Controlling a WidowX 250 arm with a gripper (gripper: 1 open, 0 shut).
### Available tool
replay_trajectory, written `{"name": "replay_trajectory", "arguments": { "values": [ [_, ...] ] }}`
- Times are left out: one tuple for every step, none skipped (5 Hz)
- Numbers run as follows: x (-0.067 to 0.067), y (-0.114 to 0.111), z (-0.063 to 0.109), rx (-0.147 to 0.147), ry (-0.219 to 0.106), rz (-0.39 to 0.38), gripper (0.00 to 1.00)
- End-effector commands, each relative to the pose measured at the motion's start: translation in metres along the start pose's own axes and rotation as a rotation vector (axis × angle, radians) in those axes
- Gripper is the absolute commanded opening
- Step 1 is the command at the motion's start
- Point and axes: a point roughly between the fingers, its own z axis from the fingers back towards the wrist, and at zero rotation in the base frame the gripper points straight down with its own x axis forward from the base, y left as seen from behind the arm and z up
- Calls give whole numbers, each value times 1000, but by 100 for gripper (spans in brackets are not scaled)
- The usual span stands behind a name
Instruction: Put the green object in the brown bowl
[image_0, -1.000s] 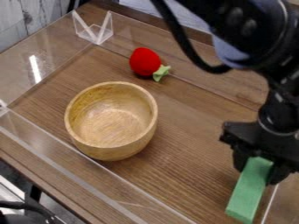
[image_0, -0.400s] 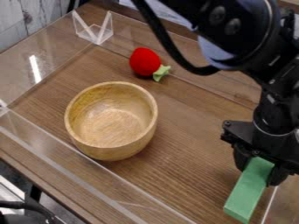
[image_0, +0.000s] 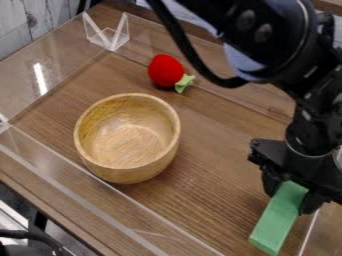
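The green object (image_0: 277, 224) is a long light-green block at the lower right, standing on end and tilted over the wooden table. Its upper end sits between the black fingers of my gripper (image_0: 294, 189), which is shut on it. The brown bowl (image_0: 128, 166), round, thick-walled and holding nothing, rests to the left of the gripper, about a bowl's width away. The block's lower end is near the table's front edge.
A red strawberry toy (image_0: 166, 70) with green leaves lies behind the bowl. A clear plastic stand (image_0: 107, 33) sits at the back left. Low clear walls (image_0: 40, 75) border the table's left and front sides. The dark arm (image_0: 267, 40) fills the upper right.
The gripper and the green block have shifted slightly left. The arm above has swung further into the upper part of the view. Bowl and strawberry have not moved.
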Motion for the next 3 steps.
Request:
{"name": "replay_trajectory", "arguments": {
  "values": [
    [18,-8,21,-31,-55,-43,0],
    [25,-8,20,-38,-60,-85,0],
    [28,-8,39,-37,-71,-110,0]
  ]
}}
